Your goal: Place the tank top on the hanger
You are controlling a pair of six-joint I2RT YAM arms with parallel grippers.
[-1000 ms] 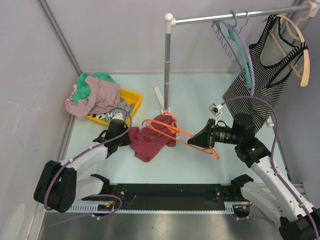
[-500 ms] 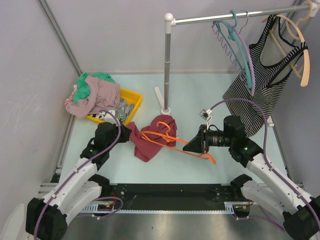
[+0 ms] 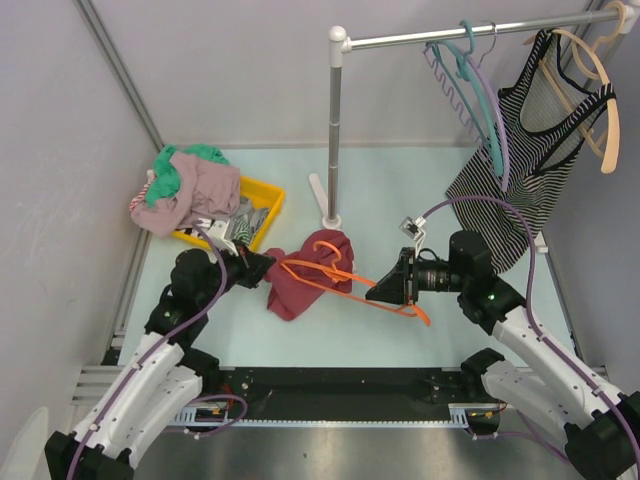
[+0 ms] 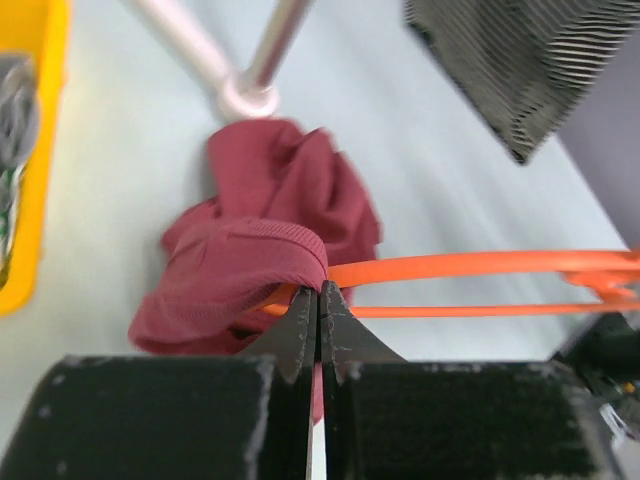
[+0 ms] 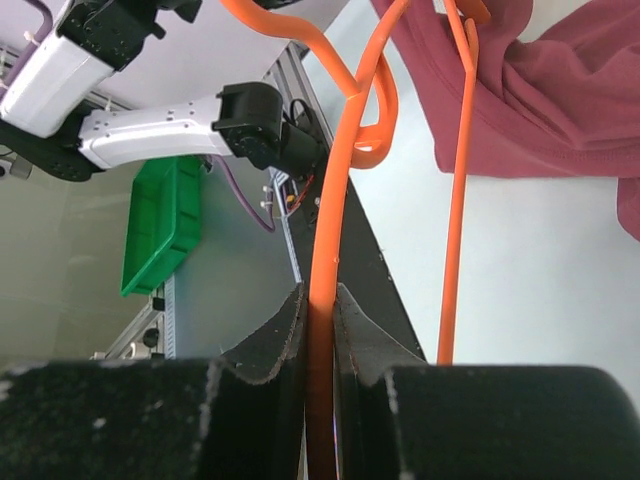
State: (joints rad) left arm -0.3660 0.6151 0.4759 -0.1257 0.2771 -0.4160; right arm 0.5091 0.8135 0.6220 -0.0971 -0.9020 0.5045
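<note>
Left arm's swung round since a second ago: its elbow has moved back toward the front edge at the far left, and the left pincer [image 4: 318, 295] now points across at the cloth from that side. The right pincer [image 5: 320, 300] has slid a little to the left, dragging its load along. With that, the plain dark red fabric tank top [image 3: 300, 285] has bunched up tighter. It sits crumpled on the pale green counter [image 3: 400, 190], just in front of the foot of the upright metal rail post [image 3: 335, 130], between my two pincers.

I see the left pincer pressed together on a ribbed edge of the tank top, cloth nipped right at the tips.

Now the thin bright orange plastic hanger [image 4: 480, 264] — one end is tucked in under that same ribbed edge. An orange loop of it lies on top of the red heap, and the rest slants off to the right. Over there the right pincer is pinching one orange bar of the hanger, jaws tight on either side of it in the wrist view.

Behind the left arm, a yellow plastic tray [image 3: 268, 205] carries a heap of dusty-pink and green clothes [image 3: 185, 185]. Up on the rail at the right hangs a black-and-white striped top [image 3: 510, 190], well apart from the red one.
</note>
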